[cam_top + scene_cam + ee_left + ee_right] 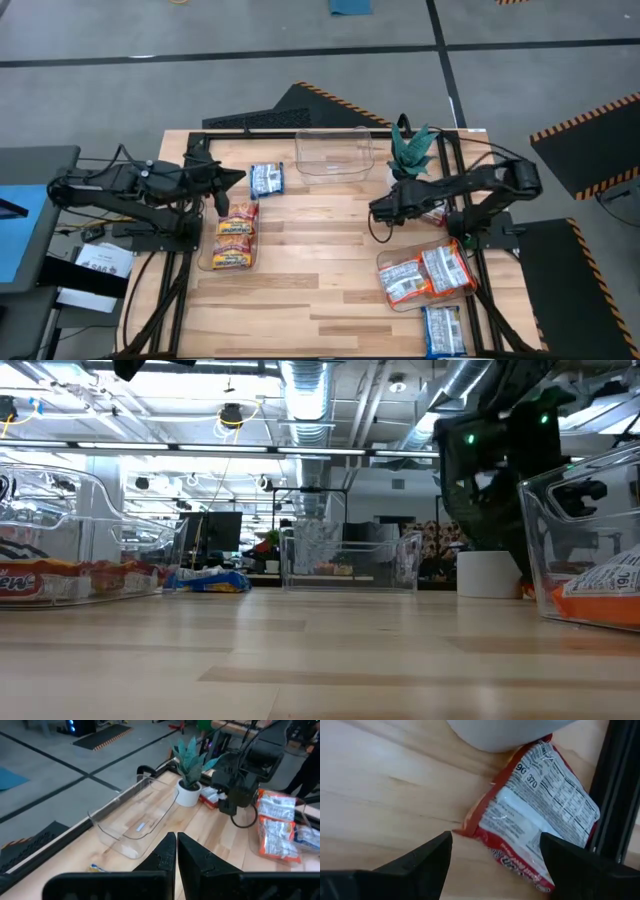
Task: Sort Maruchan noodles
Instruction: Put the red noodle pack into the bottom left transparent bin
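Note:
A red Maruchan packet (540, 815) lies flat on the table, one corner against the white pot of the plant (505, 732). My right gripper (495, 851) hovers open above it, a finger over each side, touching nothing. In the high view this packet (437, 214) peeks out from under the right arm. My left gripper (176, 857) is shut and empty, hanging over the far end of the left bin (232, 240), which holds red-yellow packets. A blue packet (267, 180) lies on the table beside it. The right bin (428, 272) holds orange-white packets.
An empty clear bin (335, 155) stands at the far edge in the middle, with the potted plant (410, 150) to its right. Another blue packet (443, 330) lies at the near right corner. A black frame rail (620, 785) runs close beside the red packet.

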`<action>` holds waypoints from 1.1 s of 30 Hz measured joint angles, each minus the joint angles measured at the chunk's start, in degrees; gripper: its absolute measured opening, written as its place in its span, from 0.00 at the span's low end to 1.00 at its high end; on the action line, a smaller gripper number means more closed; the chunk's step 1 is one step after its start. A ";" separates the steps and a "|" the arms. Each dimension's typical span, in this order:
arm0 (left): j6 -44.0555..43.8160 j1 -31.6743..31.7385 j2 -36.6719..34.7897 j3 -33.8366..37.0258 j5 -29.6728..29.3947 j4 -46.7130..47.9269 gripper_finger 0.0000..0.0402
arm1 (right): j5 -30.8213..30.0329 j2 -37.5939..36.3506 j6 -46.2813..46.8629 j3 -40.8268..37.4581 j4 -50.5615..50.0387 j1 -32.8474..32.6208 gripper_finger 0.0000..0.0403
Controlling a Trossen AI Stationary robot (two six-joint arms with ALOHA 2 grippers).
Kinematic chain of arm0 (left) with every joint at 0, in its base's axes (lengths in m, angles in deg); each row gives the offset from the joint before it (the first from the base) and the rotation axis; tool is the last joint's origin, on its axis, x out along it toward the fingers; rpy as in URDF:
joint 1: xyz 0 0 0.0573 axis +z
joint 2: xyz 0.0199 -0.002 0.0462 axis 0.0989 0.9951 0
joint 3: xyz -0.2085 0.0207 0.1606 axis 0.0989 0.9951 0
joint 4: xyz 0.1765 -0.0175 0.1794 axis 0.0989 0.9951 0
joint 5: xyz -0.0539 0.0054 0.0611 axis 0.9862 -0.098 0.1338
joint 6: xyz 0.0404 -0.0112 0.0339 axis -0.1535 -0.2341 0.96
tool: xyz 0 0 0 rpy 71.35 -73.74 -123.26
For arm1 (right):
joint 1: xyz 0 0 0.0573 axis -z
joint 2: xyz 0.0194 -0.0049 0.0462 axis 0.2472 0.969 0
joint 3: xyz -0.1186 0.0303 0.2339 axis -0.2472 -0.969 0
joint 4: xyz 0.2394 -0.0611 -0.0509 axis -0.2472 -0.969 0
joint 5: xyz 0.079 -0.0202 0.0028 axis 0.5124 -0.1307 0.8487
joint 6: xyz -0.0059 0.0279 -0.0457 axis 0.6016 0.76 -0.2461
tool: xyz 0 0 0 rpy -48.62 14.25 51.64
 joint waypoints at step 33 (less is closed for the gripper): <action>5.33 -0.02 -0.59 0.04 3.98 -9.41 0.00 | 4.50 -15.12 -21.65 15.03 27.69 -12.96 0.04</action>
